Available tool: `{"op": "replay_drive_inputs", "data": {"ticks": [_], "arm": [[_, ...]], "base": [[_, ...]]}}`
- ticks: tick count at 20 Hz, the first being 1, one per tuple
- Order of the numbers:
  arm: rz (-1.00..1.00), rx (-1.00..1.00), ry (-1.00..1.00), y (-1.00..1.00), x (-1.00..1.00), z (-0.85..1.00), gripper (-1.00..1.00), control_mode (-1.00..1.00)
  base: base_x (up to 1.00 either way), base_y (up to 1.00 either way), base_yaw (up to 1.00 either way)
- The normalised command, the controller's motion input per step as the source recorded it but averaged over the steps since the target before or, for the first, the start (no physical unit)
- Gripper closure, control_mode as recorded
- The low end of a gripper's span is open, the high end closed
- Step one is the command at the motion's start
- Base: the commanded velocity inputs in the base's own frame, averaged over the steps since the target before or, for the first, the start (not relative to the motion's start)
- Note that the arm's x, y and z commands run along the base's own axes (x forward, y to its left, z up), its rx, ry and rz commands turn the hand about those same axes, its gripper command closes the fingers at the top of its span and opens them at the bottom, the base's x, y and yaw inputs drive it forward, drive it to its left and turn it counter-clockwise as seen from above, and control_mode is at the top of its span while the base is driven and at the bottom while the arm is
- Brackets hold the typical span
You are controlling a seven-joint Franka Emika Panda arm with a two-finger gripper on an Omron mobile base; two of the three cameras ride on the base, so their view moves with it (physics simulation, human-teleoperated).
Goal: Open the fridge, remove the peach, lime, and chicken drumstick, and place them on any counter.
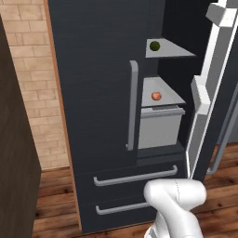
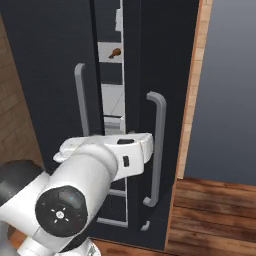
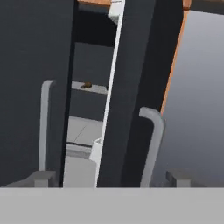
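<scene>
With the gripper (image 3: 111, 177) spread wide and holding nothing, its tips flank the right door's handle (image 3: 151, 144) at lower centre of the hand view. You are at the door-opening step: the fridge (image 1: 97, 93) stands part open. Farther in, the peach (image 1: 156, 95) sits mid-frame, the lime (image 1: 155, 45) above it, the drumstick (image 2: 114, 52) upper centre. Next, likely widen the gap, then reach for the peach.
</scene>
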Motion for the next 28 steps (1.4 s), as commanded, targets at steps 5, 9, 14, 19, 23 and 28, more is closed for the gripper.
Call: {"op": "replay_drive_inputs", "data": {"ticks": [5, 9, 14, 19, 23, 28], "arm": [[-0.08, -0.50, 0.61, 1.00, 0.32, 0.00, -1.00, -1.00], [-0.06, -0.42, 0.51, 0.98, 0.37, 0.01, -1.00, -1.00], [0.00, -0.23, 0.00, 0.43, 0.12, -0.13, -1.00, -1.00], [-0.01, -0.16, 0.03, 0.10, 0.23, -0.01, -1.00, -1.00], [-0.06, -0.04, 0.00, 0.00, 0.45, -0.03, -1.00, -1.00], [-0.10, 0.00, 0.05, 0.00, 0.98, 0.00, -1.00, -1.00]], "base": [[0.00, 0.00, 0.00], [0.00, 0.00, 0.00], [0.00, 0.00, 0.00], [0.00, 0.00, 0.00], [0.00, 0.00, 0.00], [0.00, 0.00, 0.00]]}}
